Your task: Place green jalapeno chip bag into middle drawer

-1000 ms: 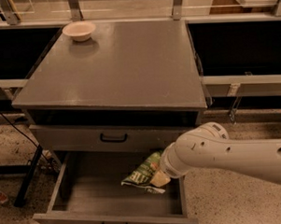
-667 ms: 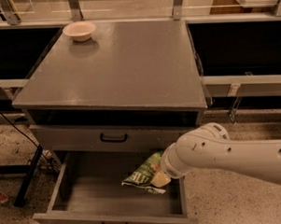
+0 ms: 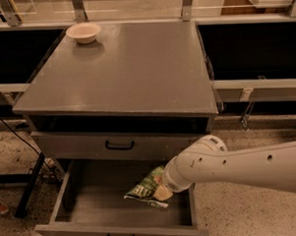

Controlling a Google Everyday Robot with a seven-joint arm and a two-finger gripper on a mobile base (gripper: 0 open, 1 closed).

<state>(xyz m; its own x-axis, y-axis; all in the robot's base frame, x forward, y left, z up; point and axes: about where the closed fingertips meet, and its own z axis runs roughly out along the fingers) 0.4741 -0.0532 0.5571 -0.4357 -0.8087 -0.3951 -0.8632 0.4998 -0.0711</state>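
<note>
The green jalapeno chip bag (image 3: 145,188) hangs tilted inside the open middle drawer (image 3: 89,229), toward its right side, with its pale strip low at the front. My gripper (image 3: 163,191) is at the bag's right end, reaching down into the drawer from the right, and is shut on the bag. A cream fingertip (image 3: 162,193) shows against the bag; the white arm hides the rest of the gripper. The drawer is pulled well out, and its black handle shows at the bottom edge.
The shut upper drawer front (image 3: 119,146) with a black handle sits directly above. A small cream bowl (image 3: 83,32) stands at the back left of the grey cabinet top (image 3: 136,71). Dark metal legs and cables stand on the speckled floor at left.
</note>
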